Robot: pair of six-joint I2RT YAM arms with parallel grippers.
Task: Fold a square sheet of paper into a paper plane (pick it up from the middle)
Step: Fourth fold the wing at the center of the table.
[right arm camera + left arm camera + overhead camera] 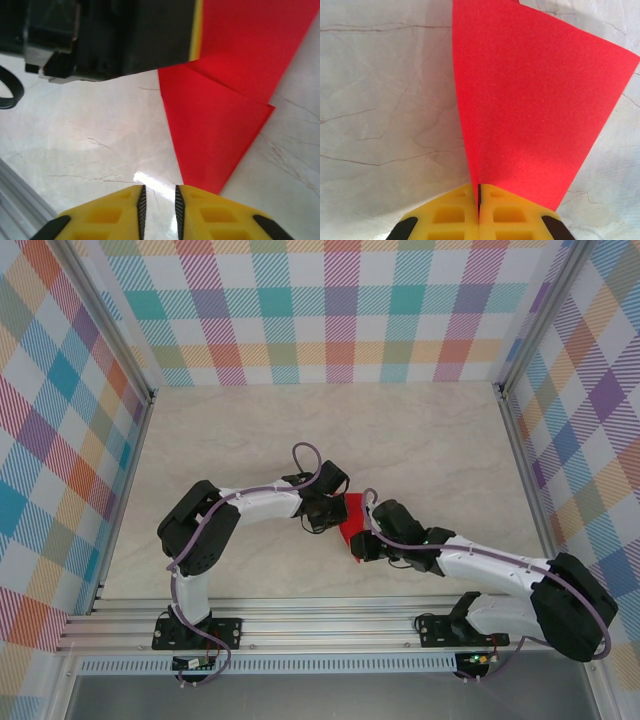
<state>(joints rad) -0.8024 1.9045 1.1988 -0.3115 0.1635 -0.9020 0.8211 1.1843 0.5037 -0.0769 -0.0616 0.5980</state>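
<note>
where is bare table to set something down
Free: the far half of the pale marbled tabletop below the checked back wall. Crowded: near centre, where the left gripper pinches the red folded paper plane and the right gripper hovers close.

Plaid walls [300, 310] surround a marbled tabletop [430, 430].

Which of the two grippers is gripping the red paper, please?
The left gripper, shut on the paper plane; the right gripper is slightly open with nothing between its jaws.
</note>
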